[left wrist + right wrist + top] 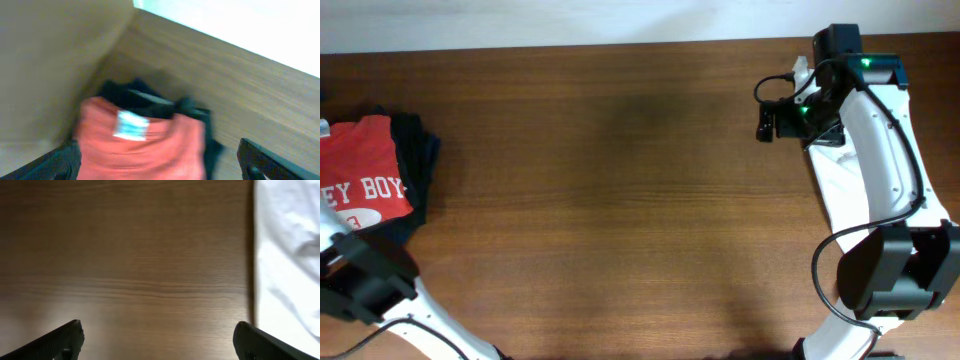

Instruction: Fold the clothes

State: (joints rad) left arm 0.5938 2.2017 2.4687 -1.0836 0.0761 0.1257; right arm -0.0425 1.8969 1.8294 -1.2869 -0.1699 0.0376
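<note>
A folded red shirt with white lettering lies on a dark garment at the table's left edge. In the left wrist view the red shirt and the dark garment are blurred. My left gripper is high up, beyond the overhead view's left edge, open and empty. A white garment lies at the right, partly under my right arm. My right gripper hovers over bare wood just left of it, open and empty. The white garment also fills the right side of the right wrist view.
The brown wooden table stretches between the two piles. A pale wall or surface runs along the table's far edge. The right arm's base stands at the lower right.
</note>
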